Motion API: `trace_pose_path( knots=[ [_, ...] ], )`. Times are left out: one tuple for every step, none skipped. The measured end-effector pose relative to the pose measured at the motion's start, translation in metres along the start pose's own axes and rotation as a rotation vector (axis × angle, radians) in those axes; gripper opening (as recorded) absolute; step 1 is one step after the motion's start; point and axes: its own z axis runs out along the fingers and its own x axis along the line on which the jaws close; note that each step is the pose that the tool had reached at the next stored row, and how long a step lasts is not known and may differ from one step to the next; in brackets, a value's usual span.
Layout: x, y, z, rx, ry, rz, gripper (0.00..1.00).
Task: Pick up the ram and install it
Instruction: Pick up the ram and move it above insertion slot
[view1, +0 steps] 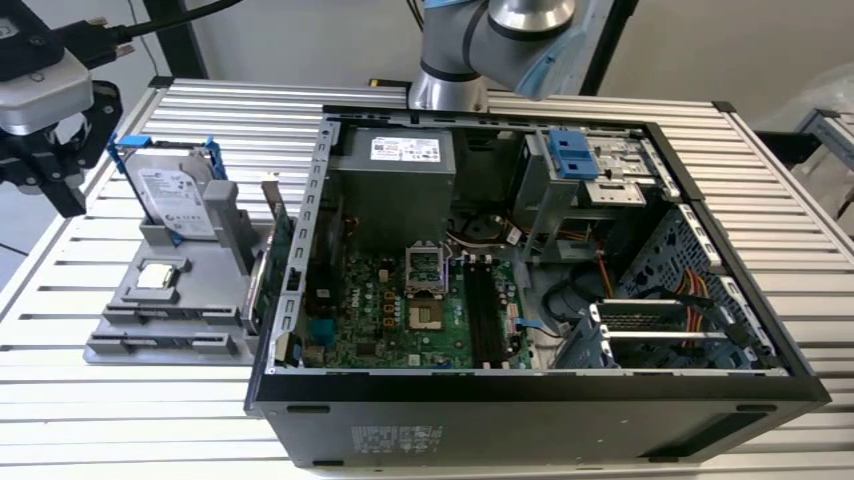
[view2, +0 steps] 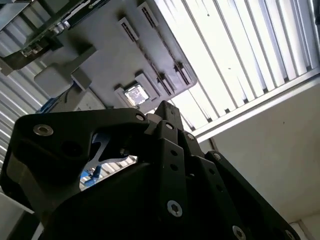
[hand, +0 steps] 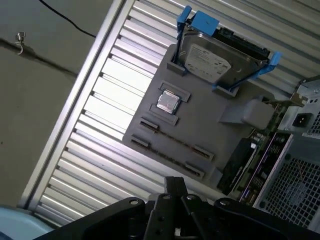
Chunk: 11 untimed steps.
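1. The gripper (view1: 64, 200) is hanging in the air at the exterior view's left. It's off to the side of the gray tray (view1: 107, 350) and higher than the hard drive (view1: 174, 195), touching nothing.
2. In both wrist views the fingertips (hand: 175, 184) come to a single point, so the pincer looks pressed together. I don't see anything pinched in it.
3. Ram: in the first wrist view a thin dark strip (hand: 177, 138) sits edge-on between two little end brackets on the tray, in the row just beside the processor chip (hand: 168, 101). That looks like the ram to me, but it's too thin to be sure. It's well apart from the gripper either way.
4. The hard drive stands upright in its blue caddy at the back of the tray.
5. The PC case (view1: 534, 410) lies open on the slatted table (view1: 134, 420), just beside the tray, with the motherboard (view1: 387, 320) facing up.
6. The long black slots (view1: 487, 315) run next to the processor socket. I can't tell if anything's seated in them.
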Motion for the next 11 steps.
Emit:
trace_pose_path(
  knots=[
    [0.0000, 0.0000, 0.0000, 0.0001, 0.0004, -0.008, 0.00],
    [0.0000, 0.0000, 0.0000, 0.0003, 0.0007, -0.015, 0.00],
    [0.0000, 0.0000, 0.0000, 0.0005, 0.0010, -0.023, 0.00],
    [0.0000, 0.0000, 0.0000, 0.0007, 0.0013, -0.031, 0.00],
    [0.0000, 0.0001, 0.0000, 0.0009, 0.0017, -0.038, 0.00],
    [0.0000, 0.0000, 0.0000, 0.0011, 0.0020, -0.046, 0.00],
    [0.0000, 0.0000, 0.0000, 0.0013, 0.0024, -0.054, 0.00],
    [0.0000, 0.0000, 0.0000, 0.0014, 0.0026, -0.062, 0.00],
    [0.0000, 0.0000, 0.0000, 0.0017, 0.0030, -0.070, 0.00],
    [0.0000, 0.0000, 0.0000, 0.0018, 0.0033, -0.078, 0.00],
    [0.0000, 0.0000, 0.0000, 0.0020, 0.0037, -0.086, 0.00]
  ],
)
